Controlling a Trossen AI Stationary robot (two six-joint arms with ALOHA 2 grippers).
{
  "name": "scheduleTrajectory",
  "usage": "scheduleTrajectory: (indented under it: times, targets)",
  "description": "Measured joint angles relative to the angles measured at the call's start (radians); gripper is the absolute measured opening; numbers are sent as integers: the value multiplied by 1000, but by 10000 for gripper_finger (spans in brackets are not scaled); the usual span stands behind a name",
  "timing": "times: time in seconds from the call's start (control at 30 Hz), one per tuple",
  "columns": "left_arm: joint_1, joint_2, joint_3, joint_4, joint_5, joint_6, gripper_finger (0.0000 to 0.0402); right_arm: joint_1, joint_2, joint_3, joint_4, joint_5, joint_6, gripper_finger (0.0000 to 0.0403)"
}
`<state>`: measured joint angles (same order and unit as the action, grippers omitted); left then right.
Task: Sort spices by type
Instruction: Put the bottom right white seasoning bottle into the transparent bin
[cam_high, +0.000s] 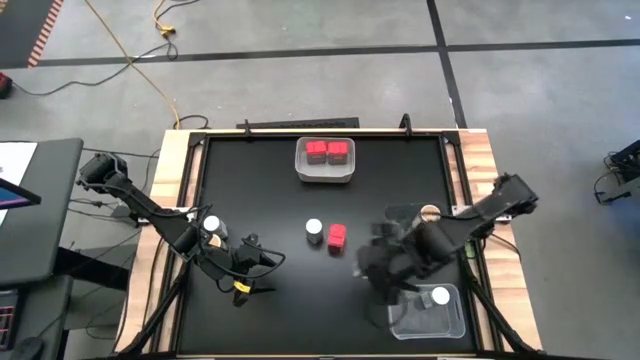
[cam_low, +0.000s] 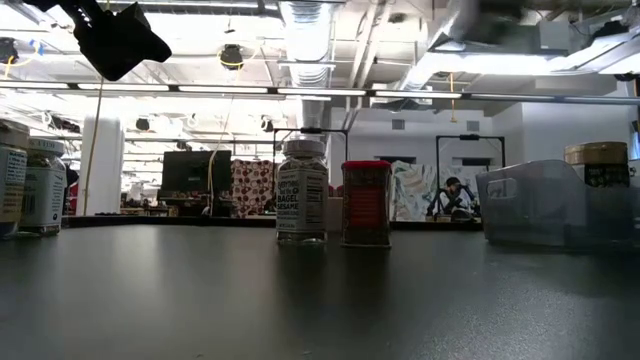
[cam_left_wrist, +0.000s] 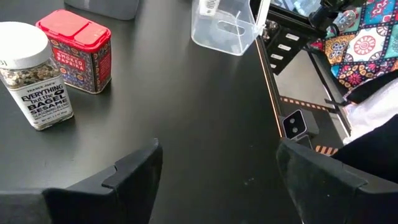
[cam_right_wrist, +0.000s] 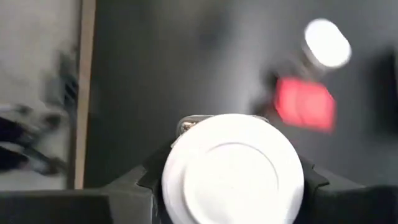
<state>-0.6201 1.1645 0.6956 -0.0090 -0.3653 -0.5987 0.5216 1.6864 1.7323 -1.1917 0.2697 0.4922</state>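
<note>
Apparently we carry a small round white-lidded jar (cam_right_wrist: 233, 168) clamped in the right gripper (cam_high: 385, 268) toward the clear plastic bin (cam_high: 450, 325) at the bench's right front corner, grouping jars, left gripper (cam_high: 245, 272) spread empty.

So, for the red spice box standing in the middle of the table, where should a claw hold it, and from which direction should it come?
Grip the red box across its two flat side faces, just under the red lid, coming straight down from above. It stands upright, so its top is free. The white-lidded jar stands close beside it on one side, so probably close the fingers across the other pair of faces. The left claw, open and empty, is farther off.
</note>
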Motion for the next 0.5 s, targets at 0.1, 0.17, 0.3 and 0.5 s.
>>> scheduleTrajectory:
  times: [0.1, 0.17, 0.3, 0.5]
  targets:
    - [0, 0, 0, 0, -1, 0, 303, 66, -20, -2, -148, 46, 115, 216]
    - [0, 0, 0, 0, -8, 0, 303, 111, -28, -2, -221, 69, 184, 216]
    - [0, 0, 0, 0, -18, -7, 303, 204, -46, -17, -283, 113, 291, 216]
    - [0, 0, 0, 1, -31, -9, 303, 345, -200, -222, -231, 122, 500, 216]
